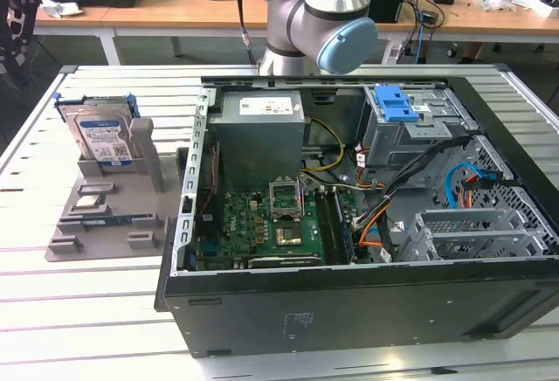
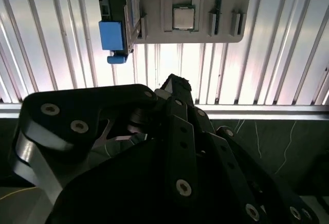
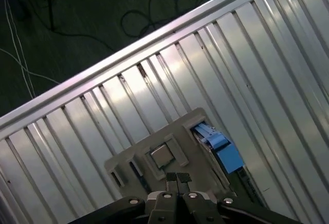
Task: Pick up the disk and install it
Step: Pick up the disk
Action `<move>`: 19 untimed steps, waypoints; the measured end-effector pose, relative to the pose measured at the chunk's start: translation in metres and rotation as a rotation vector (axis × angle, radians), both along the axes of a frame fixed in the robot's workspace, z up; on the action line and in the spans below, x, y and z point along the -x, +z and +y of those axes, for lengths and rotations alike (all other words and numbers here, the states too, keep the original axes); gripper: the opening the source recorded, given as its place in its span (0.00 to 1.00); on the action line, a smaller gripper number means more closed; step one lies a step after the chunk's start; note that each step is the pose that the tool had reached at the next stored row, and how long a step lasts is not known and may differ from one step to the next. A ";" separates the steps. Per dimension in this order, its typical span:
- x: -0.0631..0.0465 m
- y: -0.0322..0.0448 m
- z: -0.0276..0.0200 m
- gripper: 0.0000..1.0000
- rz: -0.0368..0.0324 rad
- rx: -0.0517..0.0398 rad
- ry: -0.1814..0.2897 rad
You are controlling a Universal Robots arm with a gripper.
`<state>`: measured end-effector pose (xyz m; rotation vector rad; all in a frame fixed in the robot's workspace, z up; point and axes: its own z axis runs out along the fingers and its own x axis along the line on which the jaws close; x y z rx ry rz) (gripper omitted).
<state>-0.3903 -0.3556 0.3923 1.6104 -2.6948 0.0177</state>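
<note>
Ext view, L to R: disk (image 1: 103,139) is seen at the exterior view's far left, stood on edge in a slot of the grey fixture (image 1: 105,232). Label is faced to the near side, with the blue bracket (image 1: 94,101) along its top edge. Its lower part is hidden by the slot, so the long axis is judged upright, not confirmed. Broad face is run along the exterior view's left-right. Fixture is set on the slatted table (image 1: 52,311), just beside the open PC case (image 1: 349,311). Inside the case the motherboard (image 1: 253,224) is seen left of centre. Drive cage (image 1: 419,132) w/ blue latch (image 1: 397,101) is toward the far right, well apart from the disk, w/ most of the case between. Arm (image 1: 323,14) is seen at the far side, behind the case. Gripper (image 3: 178,176): in both wrist views the fingertips are seen pressed together, nothing held. It is held well above the fixture, pointed down at it. Key relation: the tips are lined up approx w/ the CPU chip (image 3: 162,154) in the fixture's middle. Disk is seen edge-on, offset sideways from that line at the fixture's end slot, thin edge up toward the gripper. Disk is not touched; pick is judged not yet begun.
</note>
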 end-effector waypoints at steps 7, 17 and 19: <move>0.000 0.0000 0.0000 0.11 0.0001 0.0032 0.102; 0.000 0.0001 0.0000 0.11 0.0001 0.0084 0.272; 0.000 0.0000 0.0000 0.11 0.0001 0.0089 0.287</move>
